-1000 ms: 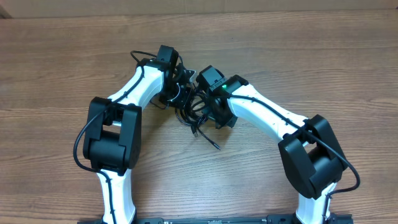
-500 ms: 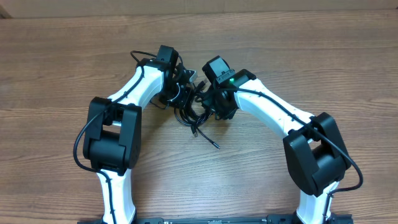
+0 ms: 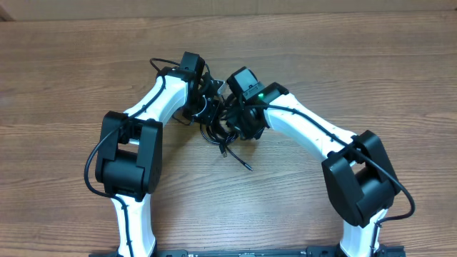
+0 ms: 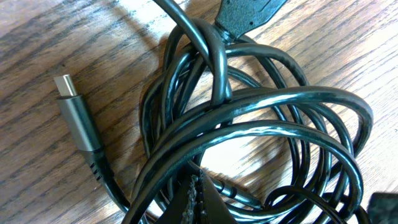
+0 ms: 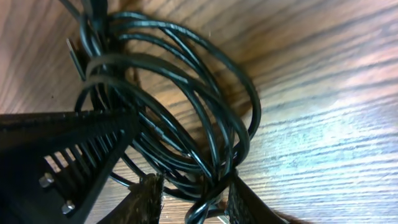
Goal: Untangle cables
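Wooden table: brown grain top. Both arms reach into the middle of it and meet nose to nose.
Cables: one messy black bundle lying on the table right between the two wrists, loops piled over loops, def not sorted out yet.
Loose tail: one strand trails out of the bundle toward the near edge and ends in a small plug.
Grey plug: the left wrist cam shows a grey metal-tipped connector lying flat on the wood just beside the coil, with its cord curving back into the pile.
Black plug: sits at the top of that same view, touching the outer loops.
Left gripper: clenched all the way, tip buried in the coil. Can't tell if a strand is actually pinched.
Right gripper: jaws standing apart, straddling a couple of strands at the edge of the coil. Pads aren't squeezing them as far as I can see.
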Tool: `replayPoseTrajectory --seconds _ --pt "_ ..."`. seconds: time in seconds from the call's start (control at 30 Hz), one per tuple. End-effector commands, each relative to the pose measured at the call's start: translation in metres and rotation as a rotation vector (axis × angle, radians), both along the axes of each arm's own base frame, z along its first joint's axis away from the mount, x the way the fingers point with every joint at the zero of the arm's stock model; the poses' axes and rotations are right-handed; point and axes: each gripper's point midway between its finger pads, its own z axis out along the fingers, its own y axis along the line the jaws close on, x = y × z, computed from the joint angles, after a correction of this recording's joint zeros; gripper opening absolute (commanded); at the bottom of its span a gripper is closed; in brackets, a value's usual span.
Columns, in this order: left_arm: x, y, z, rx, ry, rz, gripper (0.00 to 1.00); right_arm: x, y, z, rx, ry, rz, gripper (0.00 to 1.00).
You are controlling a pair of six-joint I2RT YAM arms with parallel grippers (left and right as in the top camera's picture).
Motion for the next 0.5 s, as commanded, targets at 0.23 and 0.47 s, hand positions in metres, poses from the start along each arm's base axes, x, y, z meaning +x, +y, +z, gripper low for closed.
replayPoseTrajectory --seconds 0.23,0.47 --pt "-0.004 0.001 -0.013 0.012 0.021 -0.021 0.04 -0.011 -0.012 -0.023 -0.062 0.037 -0.03 0.25" --pt "-0.004 0.001 -0.013 0.012 0.021 -0.021 0.04 -0.016 -0.041 -0.028 -0.191 0.049 -0.057 0.13"
